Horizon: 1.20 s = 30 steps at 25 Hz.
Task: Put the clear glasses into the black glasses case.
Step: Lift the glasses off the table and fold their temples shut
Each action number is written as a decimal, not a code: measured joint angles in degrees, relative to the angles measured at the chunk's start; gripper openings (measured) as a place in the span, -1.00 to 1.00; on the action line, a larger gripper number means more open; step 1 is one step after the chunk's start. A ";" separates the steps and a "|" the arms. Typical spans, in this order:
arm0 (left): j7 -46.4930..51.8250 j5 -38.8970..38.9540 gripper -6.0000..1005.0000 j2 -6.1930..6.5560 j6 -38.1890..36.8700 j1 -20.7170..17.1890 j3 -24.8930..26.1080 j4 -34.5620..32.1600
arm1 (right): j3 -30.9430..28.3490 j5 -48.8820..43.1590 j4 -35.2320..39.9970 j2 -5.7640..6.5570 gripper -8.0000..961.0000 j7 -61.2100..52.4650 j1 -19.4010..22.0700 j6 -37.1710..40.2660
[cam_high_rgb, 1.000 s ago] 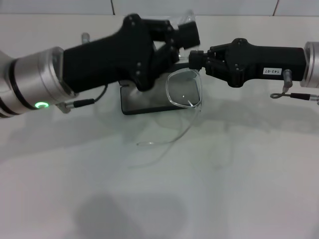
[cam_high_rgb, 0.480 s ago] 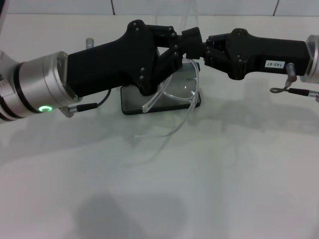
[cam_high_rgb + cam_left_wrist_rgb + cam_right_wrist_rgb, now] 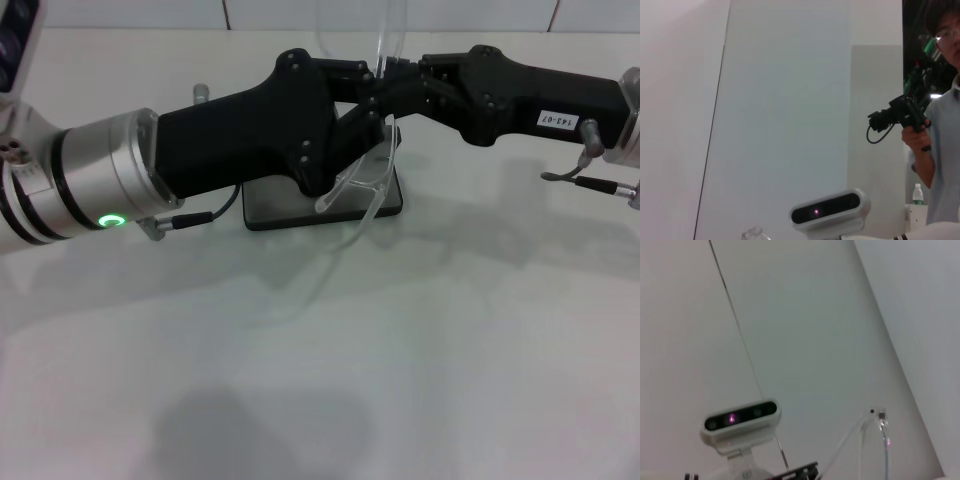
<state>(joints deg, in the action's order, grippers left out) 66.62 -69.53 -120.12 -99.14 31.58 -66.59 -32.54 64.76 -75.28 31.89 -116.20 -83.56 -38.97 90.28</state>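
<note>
The clear glasses point(image 3: 368, 178) hang tilted just above the black glasses case point(image 3: 275, 205), one lens low over the case's right end and the other lens sticking up. My left gripper point(image 3: 362, 100) reaches in from the left and is shut on the frame. From the right, my right gripper point(image 3: 398, 72) meets it tip to tip and is shut on the glasses too. The case lies flat on the white table behind both arms, partly covered by the left gripper. A clear temple tip point(image 3: 883, 426) shows in the right wrist view.
The white table point(image 3: 330, 350) stretches toward me in front of the case. Both wrist views look up at a pale wall and the robot's head camera point(image 3: 830, 212). A person holding a camera point(image 3: 935, 125) stands at one side.
My right gripper has moved up and away from me, closing in on the left one. The glasses turned: the lens that faced me now hangs low over the case's right end and the other lens points up.
</note>
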 joint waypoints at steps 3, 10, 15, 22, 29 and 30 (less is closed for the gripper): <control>-0.26 0.01 -0.91 -0.07 0.06 0.49 -0.05 0.91 | 0.07 1.22 -1.19 0.00 -0.88 0.00 -0.24 0.55; -0.36 0.06 -0.91 -0.20 0.73 0.64 -0.04 1.04 | 0.83 2.68 -1.49 0.01 -0.88 -0.02 -0.31 2.49; -0.36 0.21 -0.91 -0.20 0.83 0.75 -0.03 1.07 | 1.21 2.70 -1.41 0.01 -0.88 -0.02 -0.44 3.01; -0.36 1.86 -0.91 -0.10 0.90 0.64 -0.03 1.07 | 1.04 2.70 -1.43 0.05 -0.88 0.58 -0.40 2.55; -0.36 2.76 -0.91 0.03 0.83 0.23 -0.03 0.89 | 0.77 2.71 -1.47 0.15 -0.88 0.74 0.11 0.32; -0.36 2.77 -0.91 0.04 0.79 0.19 -0.03 0.87 | 0.74 2.77 -1.48 0.16 -0.88 0.75 0.18 -0.08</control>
<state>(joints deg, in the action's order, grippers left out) 66.27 -66.76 -120.08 -98.36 31.77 -66.62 -31.66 65.50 -72.51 30.42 -116.04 -82.82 -38.79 90.19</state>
